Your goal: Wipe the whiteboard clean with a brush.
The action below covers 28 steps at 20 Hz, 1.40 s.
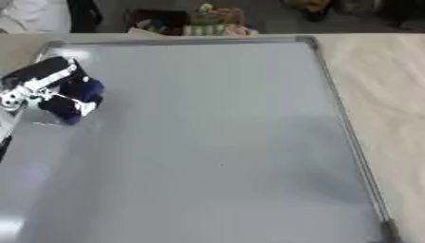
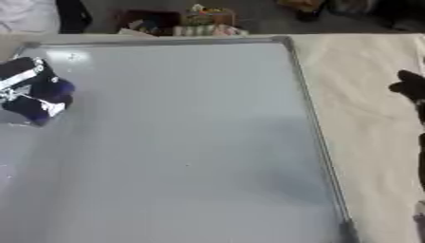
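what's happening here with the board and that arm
The left robot hand is curled round a dark blue brush and holds it on the upper left part of a large grey-framed whiteboard, which lies flat on a light wooden table. No marks show on the board surface. The right robot hand shows only as a dark shape at the right edge of the right eye view, over the table beside the board, away from the work.

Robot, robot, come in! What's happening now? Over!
Left hand shut on blue brush, upper-left of whiteboard. Right hand off the board over the table; fingers unclear. No marks visible. Nothing blocking.
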Available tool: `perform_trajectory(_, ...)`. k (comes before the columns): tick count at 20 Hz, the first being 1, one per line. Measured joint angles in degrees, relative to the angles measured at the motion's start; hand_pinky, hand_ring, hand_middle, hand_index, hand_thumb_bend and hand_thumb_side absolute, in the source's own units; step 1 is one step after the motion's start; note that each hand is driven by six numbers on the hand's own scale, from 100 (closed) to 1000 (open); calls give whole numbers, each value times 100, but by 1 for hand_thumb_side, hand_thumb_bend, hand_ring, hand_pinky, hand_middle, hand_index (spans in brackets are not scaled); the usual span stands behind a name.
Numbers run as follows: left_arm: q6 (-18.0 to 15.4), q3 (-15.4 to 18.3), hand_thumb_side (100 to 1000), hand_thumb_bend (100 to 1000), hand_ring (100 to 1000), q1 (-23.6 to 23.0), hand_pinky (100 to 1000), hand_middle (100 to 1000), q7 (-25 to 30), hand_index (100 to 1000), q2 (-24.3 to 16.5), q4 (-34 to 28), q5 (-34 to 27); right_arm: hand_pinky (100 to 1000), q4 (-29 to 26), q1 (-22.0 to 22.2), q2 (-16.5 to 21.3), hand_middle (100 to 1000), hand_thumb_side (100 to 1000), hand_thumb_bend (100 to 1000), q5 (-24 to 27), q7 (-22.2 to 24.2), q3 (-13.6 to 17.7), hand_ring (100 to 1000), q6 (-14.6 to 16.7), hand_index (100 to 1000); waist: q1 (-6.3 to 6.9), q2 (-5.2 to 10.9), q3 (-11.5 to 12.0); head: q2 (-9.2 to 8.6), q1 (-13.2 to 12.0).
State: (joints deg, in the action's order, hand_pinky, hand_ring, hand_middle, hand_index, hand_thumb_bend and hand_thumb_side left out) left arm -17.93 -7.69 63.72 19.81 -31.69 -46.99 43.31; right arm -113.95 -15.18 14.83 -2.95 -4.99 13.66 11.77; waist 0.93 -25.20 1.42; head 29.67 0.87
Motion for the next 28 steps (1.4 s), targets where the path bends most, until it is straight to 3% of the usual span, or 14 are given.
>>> perform_trajectory(10, 92, 81, 177, 100, 402, 44, 328, 203, 159, 327, 12, 136, 162, 877, 0, -16, 0, 580, 1000, 157, 8, -34, -17, 859, 58, 922, 0, 1, -33, -1, -105)
perform_trajectory(21, 50, 86, 189, 100, 400, 35, 330, 206, 336, 467, 52, 171, 180, 877, 0, 15, -1, 577, 1000, 153, 8, -73, -15, 857, 19, 921, 1, 53, -65, -2, -144)
perform_trajectory(28, 99, 91, 199, 100, 391, 28, 322, 194, 409, 497, 109, 206, 107, 878, 0, 36, -20, 576, 1000, 151, 8, -88, -13, 856, 4, 921, 3, 94, -98, -3, -177)
